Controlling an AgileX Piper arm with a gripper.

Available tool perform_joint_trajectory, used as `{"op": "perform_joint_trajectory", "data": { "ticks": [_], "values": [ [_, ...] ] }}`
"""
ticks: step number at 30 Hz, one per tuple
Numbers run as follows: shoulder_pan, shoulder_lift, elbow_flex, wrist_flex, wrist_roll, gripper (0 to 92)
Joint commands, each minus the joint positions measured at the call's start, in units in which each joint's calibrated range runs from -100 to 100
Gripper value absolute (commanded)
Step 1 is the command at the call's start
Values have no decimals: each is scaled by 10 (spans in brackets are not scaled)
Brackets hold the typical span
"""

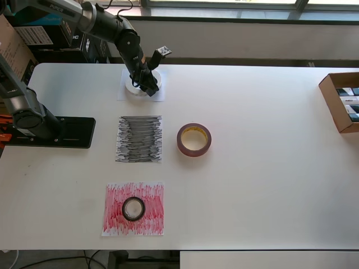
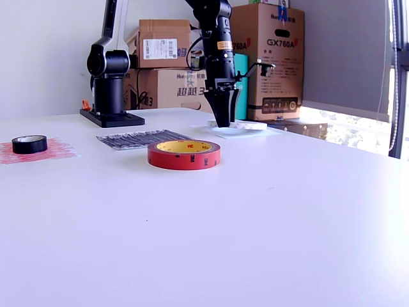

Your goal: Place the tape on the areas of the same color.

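Now jaws [image 2: 223, 121] lowered, tips down on white ring [image 1: 143, 85], flat on white sheet [image 1: 160, 96].

White table [image 1: 269, 185], three paper sheets, dark-red tape roll [image 1: 194, 139], arm base [image 1: 53, 132], cardboard box [image 1: 340, 101]

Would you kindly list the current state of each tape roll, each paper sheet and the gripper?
White tape roll: flat on the white sheet, gripper on it.
Black tape roll: flat on the red-scribbled sheet, mismatched.
Dark-red tape roll: flat on bare table, on no sheet.
Black-scribbled sheet: unoccupied.
Gripper: down at the white roll; open or shut unclear.
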Motion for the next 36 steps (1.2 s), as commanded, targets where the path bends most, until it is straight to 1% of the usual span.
{"op": "perform_joint_trajectory", "data": {
  "ticks": [1,3,7,8,9,22,24,25,26,30,32,34,35,36],
  "values": [
    [-4,-2,-2,3,-1,395],
    [-4,-2,-2,3,-1,301],
    [-5,-3,-3,3,1,72],
    [-5,-6,-3,4,0,26],
    [-5,-12,-2,5,0,0],
    [2,-76,5,7,3,4],
    [2,-77,5,7,3,36],
    [2,-78,6,7,4,76],
    [2,-79,6,7,4,133],
    [2,-79,6,7,2,425],
    [2,-79,6,7,4,553],
    [2,-79,6,7,3,647],
    [2,-79,6,7,1,674],
    [2,-79,6,7,0,680]
  ]
}}
